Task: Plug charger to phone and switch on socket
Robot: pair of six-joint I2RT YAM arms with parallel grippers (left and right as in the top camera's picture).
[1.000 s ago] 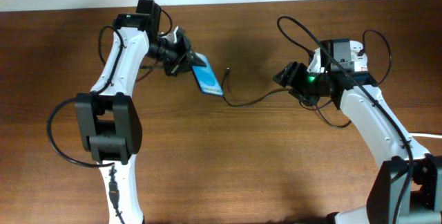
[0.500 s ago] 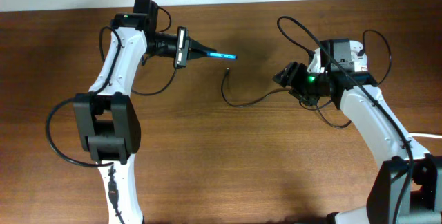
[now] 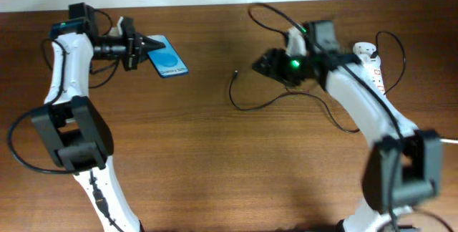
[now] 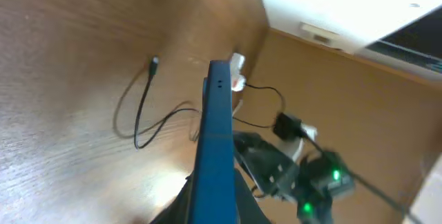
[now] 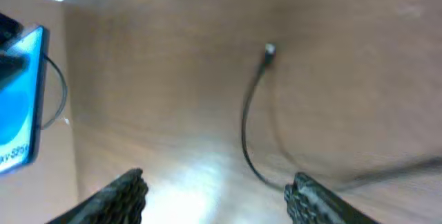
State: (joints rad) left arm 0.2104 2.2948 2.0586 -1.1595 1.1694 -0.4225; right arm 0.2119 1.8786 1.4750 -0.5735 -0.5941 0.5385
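Observation:
My left gripper (image 3: pixel 145 46) is shut on one end of the phone (image 3: pixel 169 59) and holds it above the table at the back left, blue screen up. In the left wrist view the phone (image 4: pixel 215 134) shows edge-on between the fingers. The charger cable (image 3: pixel 247 106) lies in a loop mid-table, its small plug (image 3: pixel 236 74) free on the wood. My right gripper (image 3: pixel 262 63) is open and empty, just right of the plug. In the right wrist view the plug (image 5: pixel 268 50) lies ahead of the spread fingers (image 5: pixel 124 193). The white socket (image 3: pixel 373 64) lies at the back right, partly hidden by my right arm.
The phone (image 5: pixel 17 106) shows at the left edge of the right wrist view. The thick white cord (image 3: pixel 447 140) leaves at the right edge. Black arm cables arc over the back of the table near both arms.
My left arm has swung left with the phone, which has turned from edge-on to screen up. My right arm has moved left, close to the cable's plug.

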